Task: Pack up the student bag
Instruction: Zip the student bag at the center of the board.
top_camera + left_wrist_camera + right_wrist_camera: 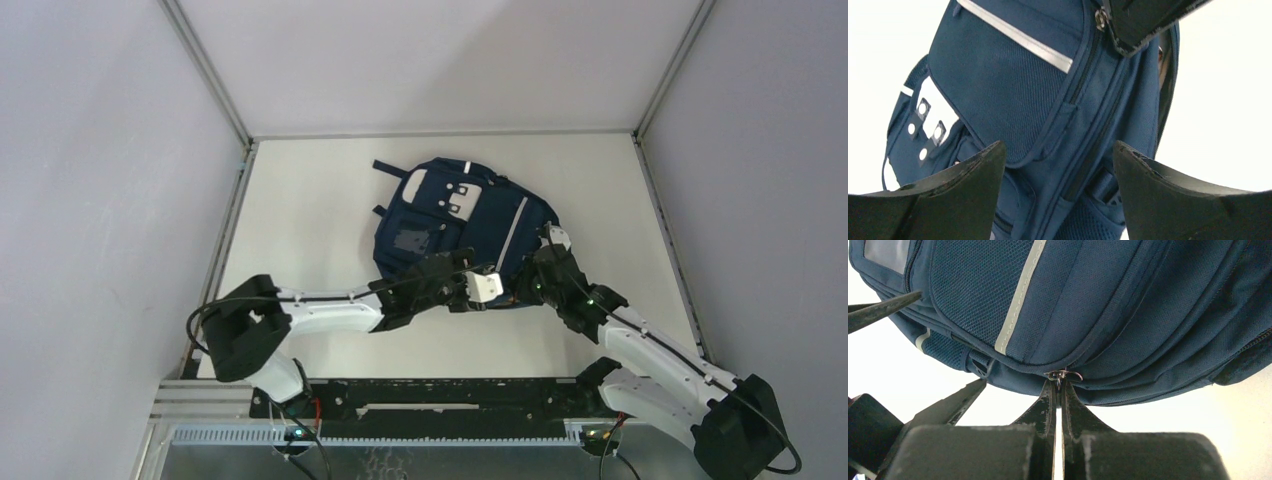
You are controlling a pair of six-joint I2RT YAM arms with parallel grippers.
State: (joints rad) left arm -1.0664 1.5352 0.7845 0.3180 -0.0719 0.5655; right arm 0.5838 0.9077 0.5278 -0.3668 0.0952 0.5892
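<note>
Top external showing one student bag [450, 225] lying centre-frame, only right wrist revealing right gripper [1058, 385] clamping one metal zipper pull [1064, 375] at its seam, left wrist showing left gripper [1058, 150] gaping open beside the fabric.

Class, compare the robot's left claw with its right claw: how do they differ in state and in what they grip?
The left claw is open wide; the right claw is shut. The left claw grips nothing, and the bag shows between its fingers; the right claw pinches the zip pull at the bag's edge. Both have dark fingers and sit at the bag's near end.
</note>
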